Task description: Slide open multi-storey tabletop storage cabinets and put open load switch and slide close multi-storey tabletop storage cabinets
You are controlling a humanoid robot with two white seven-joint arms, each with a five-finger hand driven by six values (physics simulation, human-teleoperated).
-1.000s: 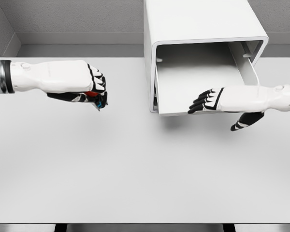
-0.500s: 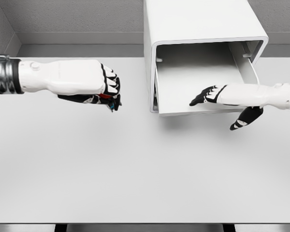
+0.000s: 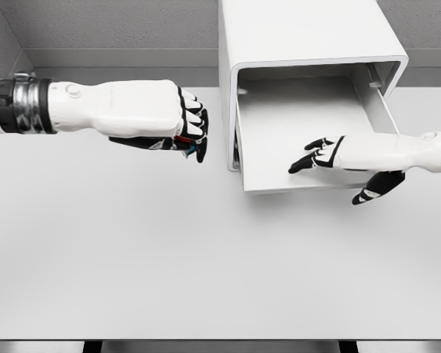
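One robot hand (image 3: 185, 125) nearer cabinet (image 3: 309, 44), drawer (image 3: 309, 129) further out

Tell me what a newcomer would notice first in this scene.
First, the white storage cabinet at the back of the table, its drawer slid open and empty. Next, the left hand, just left of the drawer, shut on a small red and blue load switch. The right hand rests open over the drawer's front edge.

A bare simulated lab workbench. A plain white flat tabletop (image 3: 206, 257) fills the frame, backed by grey speckled walls (image 3: 117, 22) along the top. A glossy white box-shaped storage cabinet (image 3: 301, 33) stands upper right.
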